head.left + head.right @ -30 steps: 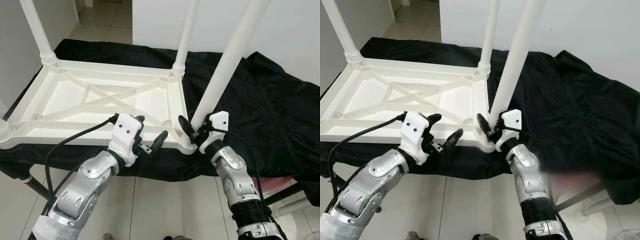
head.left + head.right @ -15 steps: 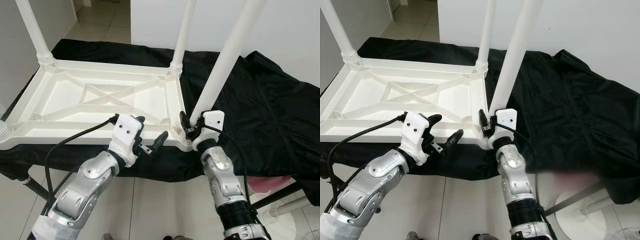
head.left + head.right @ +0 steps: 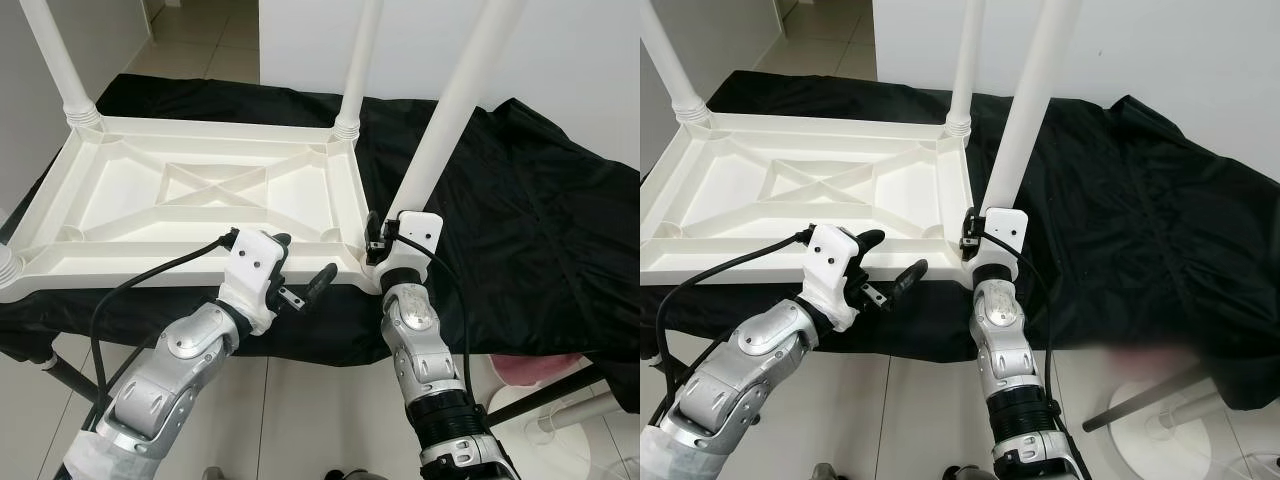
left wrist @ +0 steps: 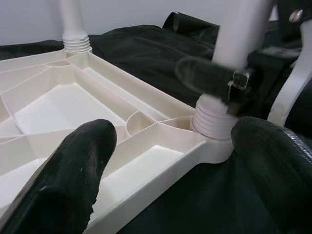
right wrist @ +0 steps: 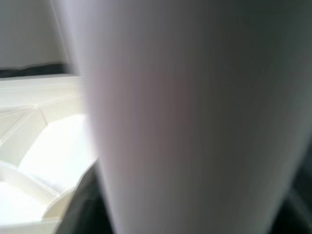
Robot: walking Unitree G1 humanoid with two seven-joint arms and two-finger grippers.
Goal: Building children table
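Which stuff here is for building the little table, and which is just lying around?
For the job:
- upside-down white tabletop
- near-right leg, gripped low down by the right end effector
- far legs, already fitted
- left end effector, open beside the tabletop's near edge

Just lying around:
- black cloth under the tabletop
- white stand base on the floor

Table legs [image 3: 452,105] cut off by top edge. Right gripper [image 3: 385,243] fingers mostly hidden behind near-corner leg; grip probably closed, unclear. Right wrist view: leg blurred, too close. Pink object [image 3: 525,368] under black cloth [image 3: 530,230] unidentifiable.
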